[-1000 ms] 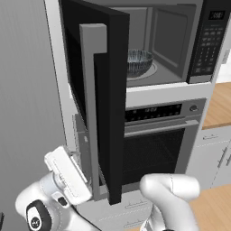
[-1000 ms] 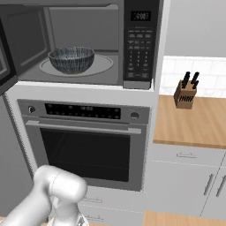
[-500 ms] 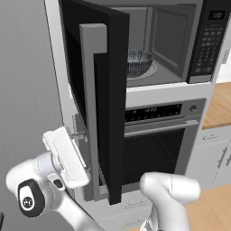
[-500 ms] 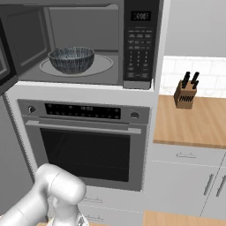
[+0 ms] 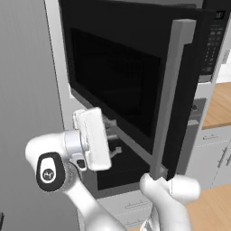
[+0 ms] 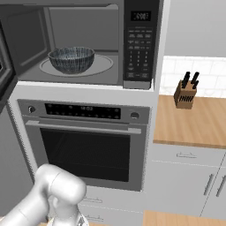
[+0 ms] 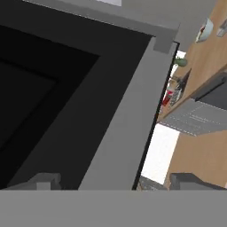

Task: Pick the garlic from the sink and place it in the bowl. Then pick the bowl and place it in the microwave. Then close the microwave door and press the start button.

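Black glass and grey trim take up most of the left base view: the big black microwave door [image 5: 122, 85] with its dark window and long vertical grey handle [image 5: 173, 94] stands partway swung toward the cabinet. The white arm's two-finger gripper [image 5: 110, 140] sits at the lower left of the door's outer face, jaws spread wide and clamped on nothing. In the hand view the two grey fingertips [image 7: 44, 181] stand well apart, with the door's grey frame and black glass [image 7: 66, 111] right in front of them.

From the right base view the built-in black microwave [image 6: 84, 44] still has its cavity showing, and the wide ribbed dark grey-blue bowl [image 6: 71, 59] sits on the round turntable inside. Dark keypad strip [image 6: 139, 46] on the right. Below is the oven with a horizontal bar handle [image 6: 84, 139], and a wooden knife block [image 6: 186, 93] on the wood counter to the right.
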Available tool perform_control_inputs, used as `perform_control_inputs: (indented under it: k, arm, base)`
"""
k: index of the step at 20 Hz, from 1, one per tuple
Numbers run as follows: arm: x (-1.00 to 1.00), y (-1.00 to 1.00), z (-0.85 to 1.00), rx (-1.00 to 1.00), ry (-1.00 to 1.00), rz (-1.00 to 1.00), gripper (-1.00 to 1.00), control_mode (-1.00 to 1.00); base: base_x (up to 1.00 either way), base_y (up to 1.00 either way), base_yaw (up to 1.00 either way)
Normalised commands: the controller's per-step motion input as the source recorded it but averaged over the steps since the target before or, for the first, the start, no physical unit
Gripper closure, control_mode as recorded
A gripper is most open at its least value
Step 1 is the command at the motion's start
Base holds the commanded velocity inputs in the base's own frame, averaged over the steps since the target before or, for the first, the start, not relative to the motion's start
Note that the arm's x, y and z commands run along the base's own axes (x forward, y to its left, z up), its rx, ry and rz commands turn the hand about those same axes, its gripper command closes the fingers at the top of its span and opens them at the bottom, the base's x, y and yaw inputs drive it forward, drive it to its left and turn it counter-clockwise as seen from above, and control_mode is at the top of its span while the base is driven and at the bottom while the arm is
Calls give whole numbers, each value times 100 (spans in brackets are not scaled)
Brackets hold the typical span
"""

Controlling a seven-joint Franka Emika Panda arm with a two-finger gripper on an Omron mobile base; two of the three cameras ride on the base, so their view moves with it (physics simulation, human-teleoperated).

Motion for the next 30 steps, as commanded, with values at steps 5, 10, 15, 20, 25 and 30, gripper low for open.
perform_control_inputs:
  k: [5,10,15,20,25,30]
  arm:
    - [0,-94,18,13,-8,17,-100,-100]
    - [7,-77,16,14,-11,31,-100,-100]
    - [28,-57,17,12,-9,49,-100,-100]
    - [37,-44,12,11,-4,47,-100,-100]
    - [51,-16,11,9,0,42,-100,-100]
    - [62,-5,5,8,1,42,-100,-100]
  base:
    - [0,0,0]
    - [0,0,0]
    - [0,0,0]
    - [0,0,0]
    - [0,0,0]
    - [0,0,0]
